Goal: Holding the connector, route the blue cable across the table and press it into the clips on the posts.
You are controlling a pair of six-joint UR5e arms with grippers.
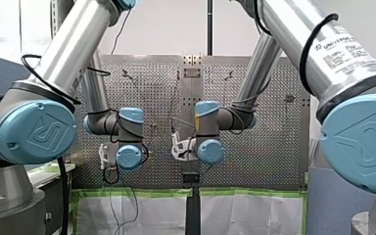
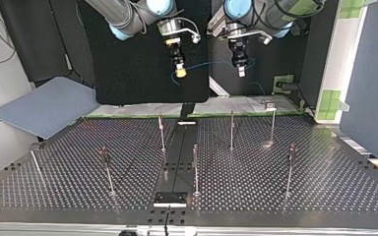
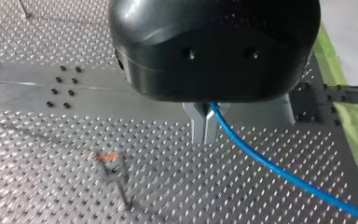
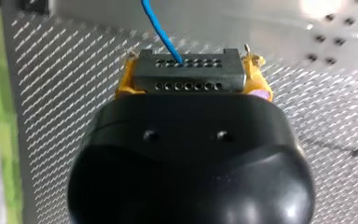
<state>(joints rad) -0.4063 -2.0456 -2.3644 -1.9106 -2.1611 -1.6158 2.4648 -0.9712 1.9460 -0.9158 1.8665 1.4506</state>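
Blue cable [image 3: 279, 172]: a thin blue line. In the top view it hangs in a shallow arc [image 2: 211, 62] in the air between the two grippers, over the table's far edge and reaching the post at the table's far right.
Connector [image 4: 189, 70]: a dark grey block with two rows of small holes. The cable comes out of one hole in the row farther from the gripper.
Right gripper [image 4: 193, 81]: the robot's right gripper has yellow pads clamped on the two sides of the connector. It hangs high at the top view's left [image 2: 179, 71].
Left gripper [image 3: 205, 126]: a black body with metal fingers pressed together and the cable pinched between them. From there the cable runs away under the gripper, over the table. This gripper hangs at the top view's right [image 2: 240, 69], at about the same height as the other.
Posts [image 2: 195, 169]: several thin upright rods stand spread over the table. One more shows blurred in the left wrist view [image 3: 116, 177], beside the gripper.
Clips [image 2: 270, 104]: small pieces at the post tops, too small to make out in detail. The cable is in the one at the table's far right.
Table [image 2: 325, 177]: a dark perforated plate with a plain strip down its middle. It lies below both grippers.
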